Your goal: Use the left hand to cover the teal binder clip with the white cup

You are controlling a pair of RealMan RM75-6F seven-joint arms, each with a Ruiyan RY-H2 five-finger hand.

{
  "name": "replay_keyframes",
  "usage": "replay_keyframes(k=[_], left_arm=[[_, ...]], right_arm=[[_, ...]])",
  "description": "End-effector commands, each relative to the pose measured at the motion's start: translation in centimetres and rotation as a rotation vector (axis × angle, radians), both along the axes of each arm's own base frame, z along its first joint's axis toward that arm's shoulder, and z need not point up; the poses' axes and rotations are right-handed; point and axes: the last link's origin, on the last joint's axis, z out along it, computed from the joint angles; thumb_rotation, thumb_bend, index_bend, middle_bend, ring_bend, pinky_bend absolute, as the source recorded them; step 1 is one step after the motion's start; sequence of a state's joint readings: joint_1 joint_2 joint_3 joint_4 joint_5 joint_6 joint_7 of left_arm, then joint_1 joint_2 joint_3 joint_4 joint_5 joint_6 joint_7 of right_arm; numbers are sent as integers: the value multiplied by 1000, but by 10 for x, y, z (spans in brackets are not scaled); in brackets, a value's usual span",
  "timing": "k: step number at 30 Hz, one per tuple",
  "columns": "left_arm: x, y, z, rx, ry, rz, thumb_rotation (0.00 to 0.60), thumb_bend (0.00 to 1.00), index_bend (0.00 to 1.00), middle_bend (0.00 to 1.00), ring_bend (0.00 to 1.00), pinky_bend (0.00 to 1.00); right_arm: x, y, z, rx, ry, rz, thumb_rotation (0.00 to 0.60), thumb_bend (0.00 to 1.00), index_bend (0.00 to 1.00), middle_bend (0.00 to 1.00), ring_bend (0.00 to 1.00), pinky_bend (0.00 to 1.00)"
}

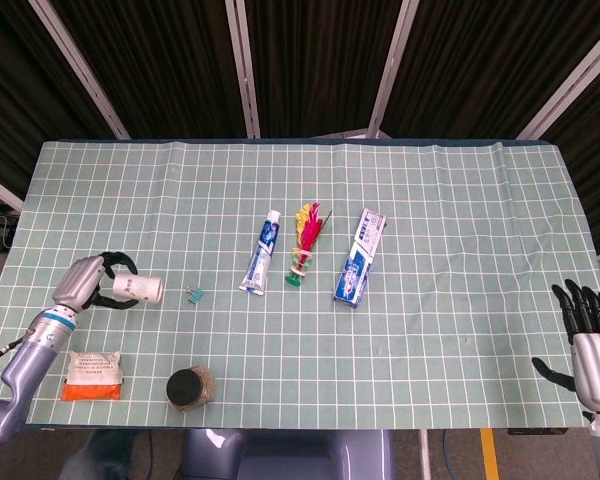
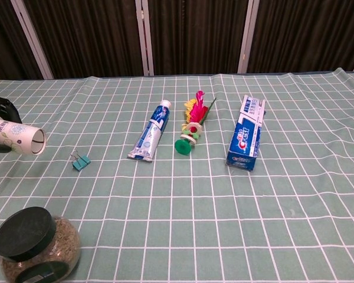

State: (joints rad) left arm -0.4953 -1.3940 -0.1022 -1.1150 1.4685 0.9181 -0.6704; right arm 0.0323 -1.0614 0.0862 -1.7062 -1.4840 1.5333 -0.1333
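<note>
My left hand grips the white cup at the table's left side. The cup is tipped on its side above the cloth, its mouth facing right toward the teal binder clip. The clip lies on the cloth a short way right of the cup, apart from it. Only the dark fingers of the left hand show at the chest view's left edge. My right hand hangs off the table's right front corner with fingers spread and nothing in it.
A black-lidded jar stands at the front left, beside an orange and white packet. A toothpaste tube, a feathered shuttlecock and a toothpaste box lie mid-table on the green grid cloth.
</note>
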Motion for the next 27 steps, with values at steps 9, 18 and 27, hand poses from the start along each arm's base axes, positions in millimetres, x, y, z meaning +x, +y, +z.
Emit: replay_keyframes(k=[9, 18, 27], left_arm=[[-18, 5, -7, -65, 84, -9, 600, 0, 296, 168, 83, 181], [6, -17, 10, 68, 396, -323, 600, 0, 0, 0, 0, 0], [46, -50, -35, 152, 899, -434, 600, 0, 55, 33, 0, 0]], right_arm=[[-2, 0, 1, -10, -5, -1, 600, 0, 0, 0, 0, 0], [-2, 0, 1, -8, -11, -1, 600, 0, 0, 0, 0, 0], [-1, 2, 5, -9, -20, 10, 600, 0, 0, 0, 0, 0]])
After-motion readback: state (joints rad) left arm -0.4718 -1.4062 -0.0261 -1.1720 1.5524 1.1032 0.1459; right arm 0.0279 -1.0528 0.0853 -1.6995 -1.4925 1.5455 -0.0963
